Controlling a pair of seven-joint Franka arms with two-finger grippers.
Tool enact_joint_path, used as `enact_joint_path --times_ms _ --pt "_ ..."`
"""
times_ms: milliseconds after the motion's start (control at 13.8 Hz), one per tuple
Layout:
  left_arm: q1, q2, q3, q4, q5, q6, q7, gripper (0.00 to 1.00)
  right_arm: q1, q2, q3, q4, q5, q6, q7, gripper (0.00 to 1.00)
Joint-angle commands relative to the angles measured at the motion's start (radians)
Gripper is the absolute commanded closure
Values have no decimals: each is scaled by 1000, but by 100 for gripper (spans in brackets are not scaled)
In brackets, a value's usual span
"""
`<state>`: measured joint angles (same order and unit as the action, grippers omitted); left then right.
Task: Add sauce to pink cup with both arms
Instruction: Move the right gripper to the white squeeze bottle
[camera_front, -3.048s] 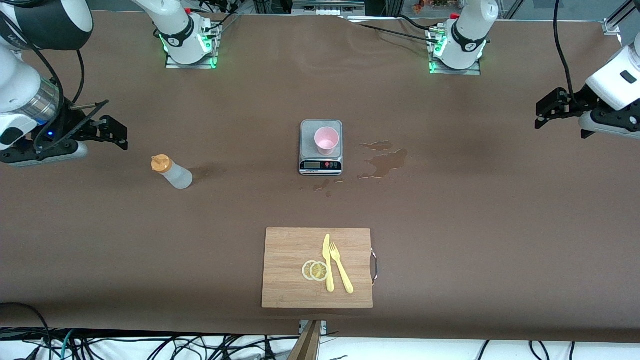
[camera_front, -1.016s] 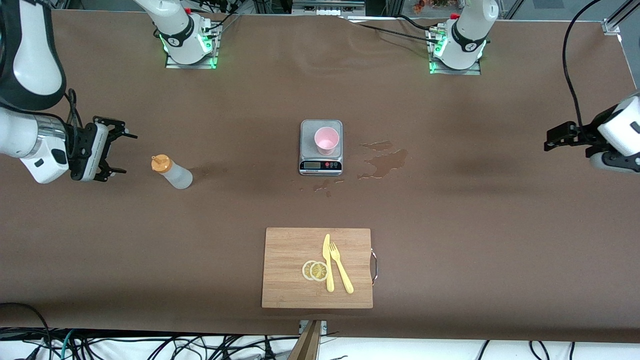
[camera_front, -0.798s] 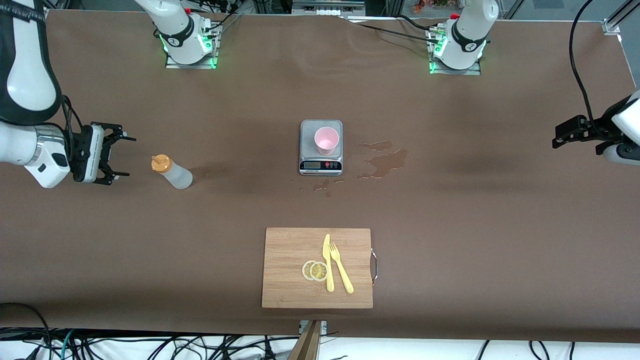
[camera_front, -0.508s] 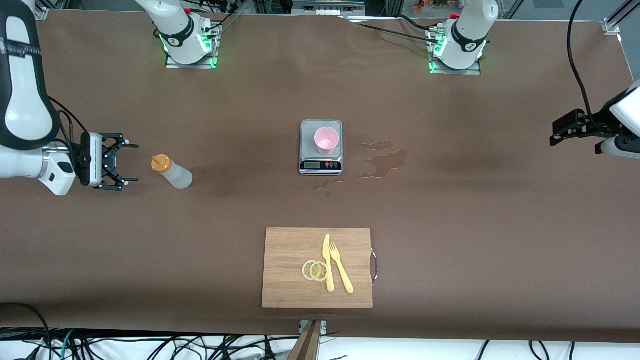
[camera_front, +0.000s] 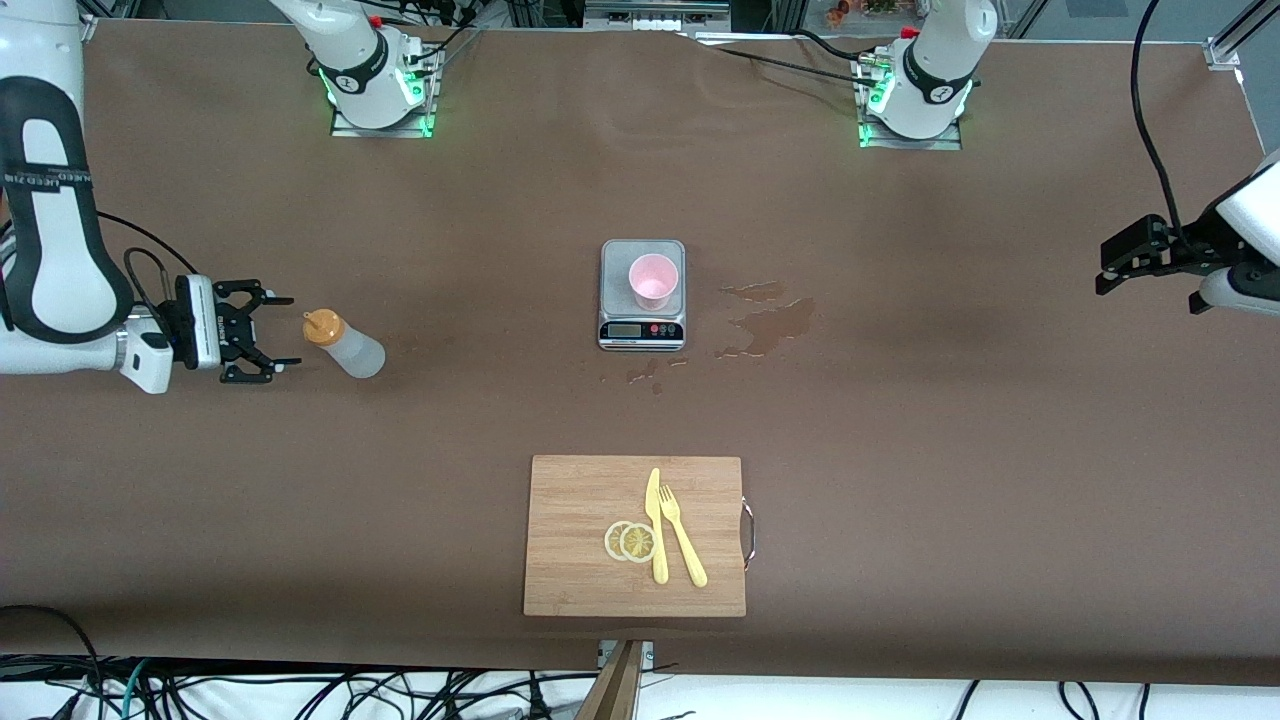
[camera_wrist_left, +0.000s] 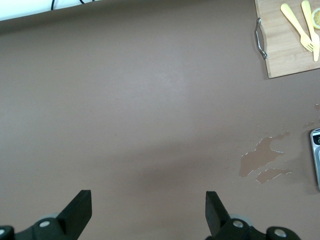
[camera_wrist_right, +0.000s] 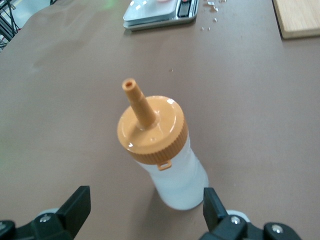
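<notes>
Sauce bottle (camera_front: 344, 345) stands upright on the brown table (camera_front: 950, 450) toward the right arm's end, orange nozzle cap (camera_wrist_right: 151, 126) on, translucent body whitish. Right gripper (camera_front: 268, 330) sits just beside the bottle, level with it, fingers spread wide — not touching; in the right wrist view the bottle stands between and ahead of the two fingertips (camera_wrist_right: 76, 204). Pink cup (camera_front: 653, 281) upright on the platform of a small kitchen scale (camera_front: 642, 330) at mid-table, well apart from the bottle. Wet spill patch (camera_front: 770, 322) on the table beside the scale, toward the left arm's end, with a few small droplets nearer the front camera.

Left gripper (camera_front: 1112, 262) hovers over the table's edge at the left arm's end — jaws open, holding nothing; its wrist view shows bare table between the fingers (camera_wrist_left: 214, 204).

Wooden cutting board (camera_front: 580, 500) lies nearer the front camera than the scale, carrying a yellow knife (camera_front: 655, 525), a yellow fork (camera_front: 682, 535) and two lemon slices (camera_front: 631, 541).
</notes>
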<state>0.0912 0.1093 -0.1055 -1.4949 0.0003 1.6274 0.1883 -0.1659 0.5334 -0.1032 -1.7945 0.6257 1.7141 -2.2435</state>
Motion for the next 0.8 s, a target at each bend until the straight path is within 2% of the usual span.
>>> enact_joint_path --times_ms 0,218,726 --pt "-22 21 -14 56 -9 -17 0 0 -3 49 -6 0 74 -8 -125 0" --pt "-22 27 -31 68 12 -24 2 0 -4 95 -16 0 121 -14 -232 0" --pt "-8 10 -25 67 9 -60 17 0 -7 145 -27 0 176 -24 -283 0"
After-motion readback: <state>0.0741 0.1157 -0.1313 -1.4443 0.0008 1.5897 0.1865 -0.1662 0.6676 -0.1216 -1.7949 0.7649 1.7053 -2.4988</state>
